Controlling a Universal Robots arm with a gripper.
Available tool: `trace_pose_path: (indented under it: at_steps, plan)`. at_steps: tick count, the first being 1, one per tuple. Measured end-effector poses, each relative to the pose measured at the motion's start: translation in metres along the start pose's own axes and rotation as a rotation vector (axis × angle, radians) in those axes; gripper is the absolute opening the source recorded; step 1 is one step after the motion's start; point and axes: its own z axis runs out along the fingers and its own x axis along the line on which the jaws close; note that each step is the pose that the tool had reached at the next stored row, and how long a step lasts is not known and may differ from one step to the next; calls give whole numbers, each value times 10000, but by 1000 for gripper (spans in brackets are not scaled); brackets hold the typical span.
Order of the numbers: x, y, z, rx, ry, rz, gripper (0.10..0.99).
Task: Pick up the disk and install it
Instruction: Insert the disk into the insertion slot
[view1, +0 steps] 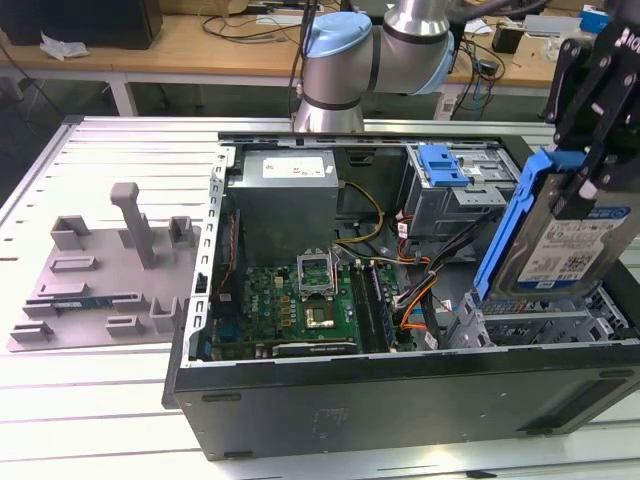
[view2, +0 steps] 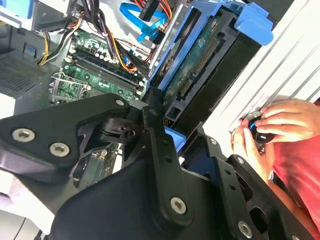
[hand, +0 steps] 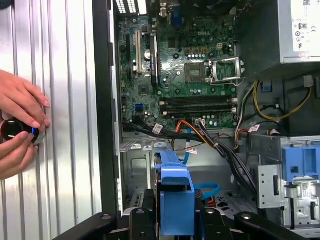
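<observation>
gripper (view1: 588, 190) pinching the disk (view1: 565, 255) at its upper end | disk tilted, lower end at drive cage (view1: 540, 325) of open computer case (view1: 400, 405) | hands (hand: 20, 125) on table beside case

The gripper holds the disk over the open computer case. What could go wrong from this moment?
The disk hangs tilted in the gripper above the drive cage; it may jam on the cage's edge.
Loose cables beside the cage could get pinched.
A person's hands rest close to the case.
</observation>
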Motion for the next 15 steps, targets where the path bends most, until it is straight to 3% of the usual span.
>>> trace_pose_path:
  at_steps: [4,9,15]
  plan:
    - [-5,-6,-47,-47,2,-15,369]
    - [-7,-20,-73,-218,22,-21,369]
    - [-9,-34,-74,-222,32,-25,369]
